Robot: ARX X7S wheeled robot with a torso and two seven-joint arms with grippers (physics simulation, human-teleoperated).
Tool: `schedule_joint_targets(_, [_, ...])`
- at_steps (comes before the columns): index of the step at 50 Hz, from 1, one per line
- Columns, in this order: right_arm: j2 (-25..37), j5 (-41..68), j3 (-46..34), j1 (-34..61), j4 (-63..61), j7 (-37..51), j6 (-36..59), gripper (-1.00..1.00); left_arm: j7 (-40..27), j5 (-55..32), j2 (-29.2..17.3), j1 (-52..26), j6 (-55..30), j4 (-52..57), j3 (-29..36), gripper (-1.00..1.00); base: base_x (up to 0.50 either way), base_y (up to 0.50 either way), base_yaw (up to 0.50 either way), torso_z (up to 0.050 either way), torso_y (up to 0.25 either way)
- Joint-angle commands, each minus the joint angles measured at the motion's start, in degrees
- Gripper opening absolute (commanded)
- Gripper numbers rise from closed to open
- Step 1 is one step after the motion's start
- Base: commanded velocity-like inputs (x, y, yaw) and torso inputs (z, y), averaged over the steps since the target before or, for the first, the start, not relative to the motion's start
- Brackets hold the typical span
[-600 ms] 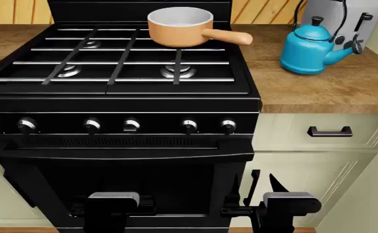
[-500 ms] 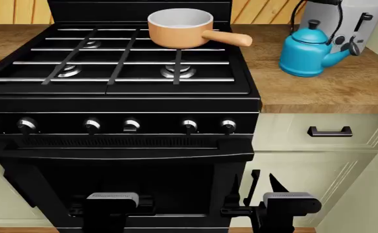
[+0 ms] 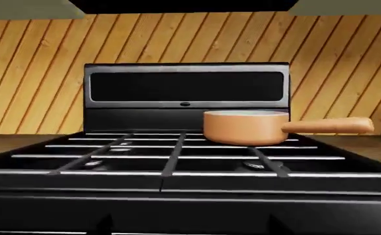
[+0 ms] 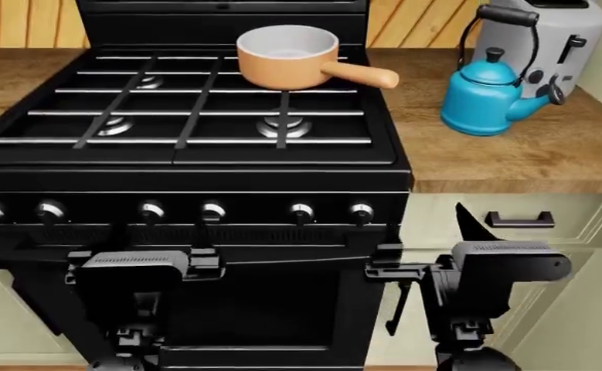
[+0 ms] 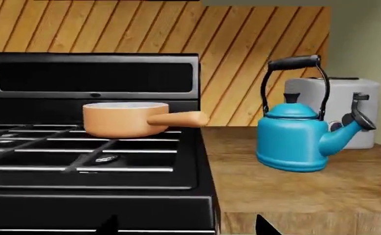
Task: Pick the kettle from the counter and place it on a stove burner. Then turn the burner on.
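The teal-blue kettle [image 4: 486,97] stands upright on the wood counter [image 4: 507,158] right of the black range, next to a toaster. It also shows in the right wrist view [image 5: 295,139], on the counter [image 5: 288,188]. The front right stove burner [image 4: 283,124] is bare under the grate; the front left burner [image 4: 113,125] is bare too. My right gripper [image 4: 435,228] is open and empty, low in front of the range's right edge, below and short of the kettle; its tips show wide apart [image 5: 187,227]. My left gripper [image 4: 161,236] is open and empty in front of the knob panel [image 3: 191,225].
An orange saucepan [image 4: 290,56] with a white inside sits on the back right burner, handle pointing right toward the counter. A grey toaster [image 4: 548,39] stands behind the kettle. Several knobs [image 4: 301,211] line the range front. A cream drawer with a dark handle [image 4: 519,220] is under the counter.
Both grippers have risen from the oven door's lower part to about knob height. The head view has shifted, showing more of the range top. The kettle and saucepan have not moved.
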Motion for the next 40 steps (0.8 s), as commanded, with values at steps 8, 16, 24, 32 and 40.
schedule_joint_targets(8, [3.91, 4.05, 0.86, 10.80, -23.97, 0.56, 17.50, 1.00, -3.50, -1.17, -3.14, -11.30, -13.27, 15.33, -0.41, 1.00, 0.00, -0.01, 0.00, 0.050, 0.000])
schedule_joint_targets(16, [4.02, 6.15, 1.07, 10.39, -25.32, -0.05, 17.00, 1.00, -3.85, 1.69, -5.22, -10.54, -15.05, 19.91, 2.05, 1.00, 0.25, -0.47, 0.00, 0.013, 0.000])
schedule_joint_targets(24, [4.48, 5.99, 0.57, 10.32, -25.16, 0.37, 16.04, 1.00, -5.32, 4.28, -5.69, -10.84, -14.60, 19.47, 3.63, 1.00, 0.38, -0.44, 0.00, 0.000, 0.000])
schedule_joint_targets(32, [4.98, 6.04, 0.16, 10.02, -26.23, 0.82, 15.70, 1.00, -6.11, 5.71, -6.23, -10.74, -14.86, 20.35, 4.74, 1.00, 0.41, -0.41, 0.00, 0.000, 0.000])
schedule_joint_targets(40, [5.47, 5.99, -0.32, 9.74, -26.58, 1.19, 15.14, 1.00, -6.63, 6.33, -6.70, -10.76, -15.21, 20.65, 5.42, 1.00, 0.41, -0.41, 0.00, 0.000, 0.000])
